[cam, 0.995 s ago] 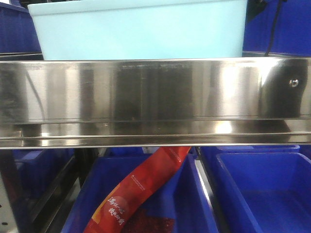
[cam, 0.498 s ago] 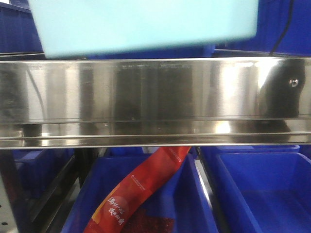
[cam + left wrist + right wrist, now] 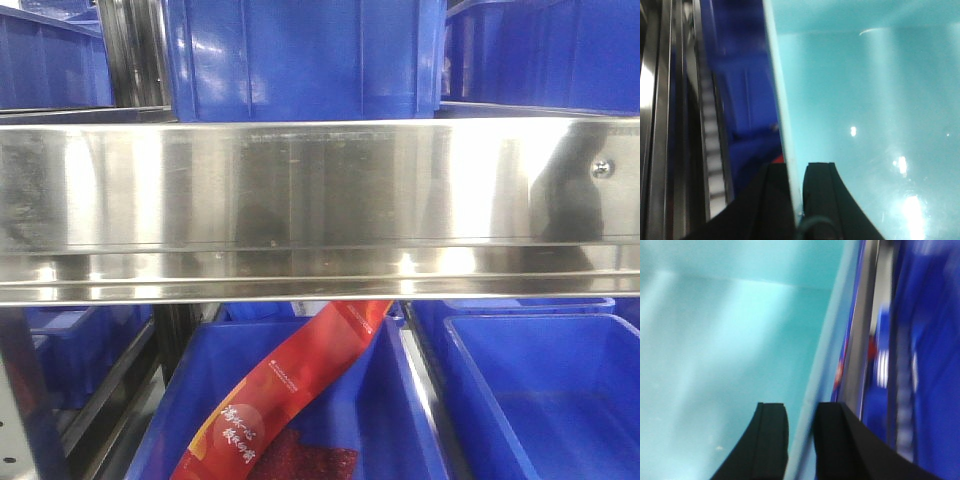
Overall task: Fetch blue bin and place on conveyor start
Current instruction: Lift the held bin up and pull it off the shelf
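**Blue bin clamped at both side walls**

The left fingers (image 3: 822, 195) are pinched tight on one side wall of the blue bin (image 3: 870, 110). One black finger sits inside the tub and one outside, with the thin rim running up between them. Across the tub, the right fingers (image 3: 771, 440) squeeze the opposite wall the same way, beside the pale cyan interior. The bin hangs between the two arms. Out front, the stainless shelf rail (image 3: 320, 200) runs along the front edge of the shelf surface, and a dark blue crate (image 3: 300, 60) stands behind it. Below, a red packet (image 3: 290, 390) leans in a lower crate (image 3: 410, 430).
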